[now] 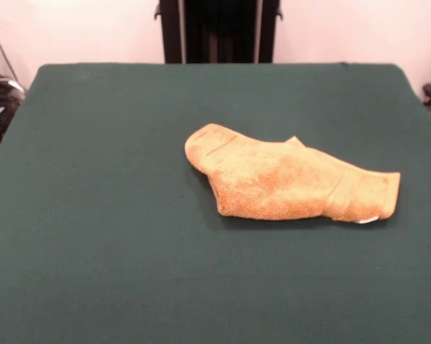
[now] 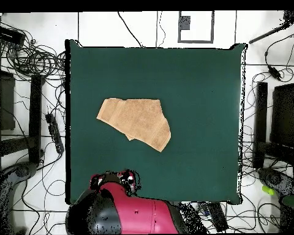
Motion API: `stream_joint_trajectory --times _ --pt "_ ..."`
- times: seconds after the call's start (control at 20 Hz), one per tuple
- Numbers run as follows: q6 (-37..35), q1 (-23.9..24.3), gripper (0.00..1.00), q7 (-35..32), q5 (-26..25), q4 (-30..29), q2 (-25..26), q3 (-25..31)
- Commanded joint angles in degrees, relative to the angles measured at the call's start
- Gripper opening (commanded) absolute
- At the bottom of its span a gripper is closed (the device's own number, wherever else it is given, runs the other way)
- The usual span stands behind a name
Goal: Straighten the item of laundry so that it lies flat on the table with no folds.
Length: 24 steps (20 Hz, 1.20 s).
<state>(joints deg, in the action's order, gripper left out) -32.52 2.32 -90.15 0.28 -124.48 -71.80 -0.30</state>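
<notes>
The golden-orange towel [image 1: 287,183] lies crumpled and folded over itself a little right of the middle of the dark green table [image 1: 94,215]. Its ribbed band is near the right end, with a small white tag [image 1: 368,219] at the lower right corner. In the overhead view the towel [image 2: 137,121] is an uneven shape left of the table's [image 2: 204,92] centre. The red arm [image 2: 131,211] is drawn back over its base at the table's bottom edge. Its gripper end [image 2: 126,180] sits just at that edge, well apart from the towel; its state does not show.
The black pedestal [image 1: 217,32] stands behind the table's far edge. In the overhead view, cables and a power strip [image 2: 54,131] lie on the floor to the left, and black equipment [image 2: 284,122] stands to the right.
</notes>
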Motion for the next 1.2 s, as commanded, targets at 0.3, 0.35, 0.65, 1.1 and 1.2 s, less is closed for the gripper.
stream_joint_trajectory --times 0.3,0.35,0.65,1.1,1.2 --pt "-5.86 0.8 1.0 -6.42 2.87 -2.32 1.5 2.8" --pt "-5.74 0.9 1.0 -6.26 2.85 -2.04 1.72 2.99" --pt "-2.01 1.33 1.0 -5.88 2.0 -1.82 4.15 3.85" --pt "0.65 2.27 1.0 -4.99 -0.28 2.18 6.65 4.33" --pt "0.8 3.09 1.0 -3.68 -0.27 4.51 8.21 5.45"
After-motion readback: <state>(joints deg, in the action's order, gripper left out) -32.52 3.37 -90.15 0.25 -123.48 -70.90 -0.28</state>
